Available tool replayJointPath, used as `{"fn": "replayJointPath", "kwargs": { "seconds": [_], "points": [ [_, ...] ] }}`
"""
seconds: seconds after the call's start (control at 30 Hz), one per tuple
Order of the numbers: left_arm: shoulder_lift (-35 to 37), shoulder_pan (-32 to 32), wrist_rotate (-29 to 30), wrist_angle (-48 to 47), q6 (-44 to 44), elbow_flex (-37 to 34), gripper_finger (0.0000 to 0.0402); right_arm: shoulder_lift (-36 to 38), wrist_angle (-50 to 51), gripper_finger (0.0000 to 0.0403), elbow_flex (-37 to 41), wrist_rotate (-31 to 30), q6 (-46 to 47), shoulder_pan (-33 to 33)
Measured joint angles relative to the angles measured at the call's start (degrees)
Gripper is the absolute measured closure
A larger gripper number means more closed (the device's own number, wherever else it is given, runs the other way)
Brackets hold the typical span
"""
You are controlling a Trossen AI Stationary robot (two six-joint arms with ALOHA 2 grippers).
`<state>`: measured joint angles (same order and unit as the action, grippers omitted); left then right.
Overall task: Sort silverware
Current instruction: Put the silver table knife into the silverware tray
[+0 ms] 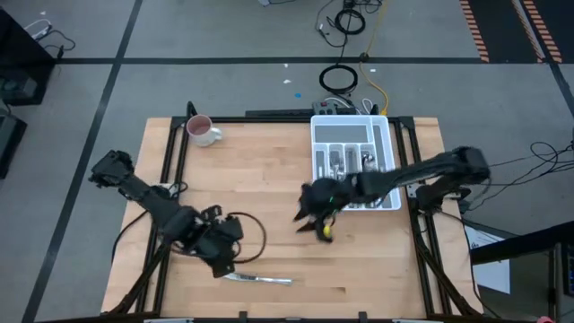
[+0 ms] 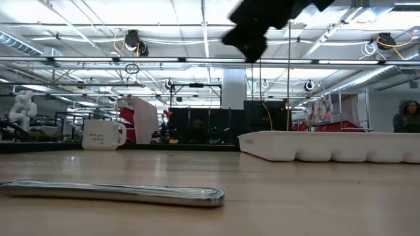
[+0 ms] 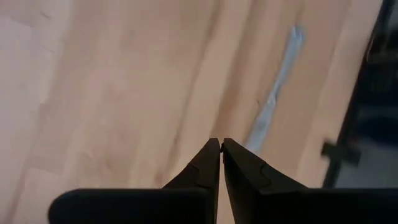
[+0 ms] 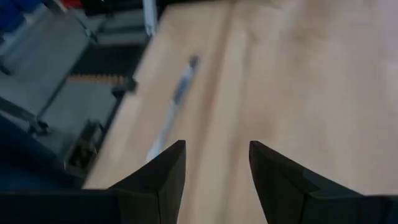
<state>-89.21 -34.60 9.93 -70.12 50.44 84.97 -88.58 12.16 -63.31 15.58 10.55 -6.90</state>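
One silver table knife (image 1: 260, 279) lies flat near the table's near edge; it also shows in the low view as the knife (image 2: 111, 191). More silverware (image 1: 345, 163) lies in the white compartment tray (image 1: 389, 135) at the far right. My left gripper (image 1: 226, 266) is shut and empty, just left of the knife's end; its wrist view shows the knife (image 3: 277, 93) ahead of the gripper (image 3: 221, 143). My right gripper (image 1: 309, 221) hovers open over the table's middle, well above the wood (image 2: 252, 33); the knife (image 4: 174, 106) lies ahead of the gripper (image 4: 217, 146).
A pink-and-white mug (image 1: 202, 130) stands upright at the far left corner and shows in the low view as the mug (image 2: 104, 134). The tray (image 2: 328, 145) sits along the far right. Bare wood (image 1: 269, 170) spreads between mug, tray and knife. A person shows in the room behind, far right.
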Motion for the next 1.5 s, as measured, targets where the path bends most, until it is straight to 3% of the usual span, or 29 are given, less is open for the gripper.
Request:
{"fn": "replayJointPath", "kwargs": {
  "seconds": [0.17,0.27,0.4,0.73,0.83,1.07,1.33,1.5],
  "points": [
    [4.3,-4.6,10.5,-1.9,7.5,0.0,0.0375,-10.1,-17.1,0.0234,0.0,-4.7,5.7,-7.5],
    [5.8,-6.2,12.9,-3.1,11.1,0.0,0.0375,-15.3,-21.7,0.0234,-0.6,-7.7,7.1,-11.1],
    [5.8,-7.7,13.2,-3.3,12.3,0.0,0.0375,-21.5,-21.3,0.0234,-4.9,-10.6,7.0,-14.5],
    [4.5,-9.7,13.1,-3.9,12.2,-1.9,0.0375,-34.0,-20.4,0.0234,-19.8,-10.0,2.2,-17.4],
    [4.5,-9.7,13.1,-3.9,12.2,-1.9,0.0375,-37.3,-18.8,0.0234,-22.3,-13.8,3.6,-17.2],
    [4.5,-9.8,14.2,-3.9,12.2,-1.9,0.0375,-42.7,-17.8,0.0234,-24.7,-21.4,3.7,-17.5],
    [4.5,-9.8,14.6,-4.1,11.8,-1.9,0.0375,-45.9,-18.4,0.0234,-24.9,-22.9,6.8,-18.4],
    [4.5,-9.8,15.5,-4.4,11.6,-1.9,0.0375,-46.0,-12.1,0.0253,-25.2,-30.1,9.8,-19.9]
  ]
}}
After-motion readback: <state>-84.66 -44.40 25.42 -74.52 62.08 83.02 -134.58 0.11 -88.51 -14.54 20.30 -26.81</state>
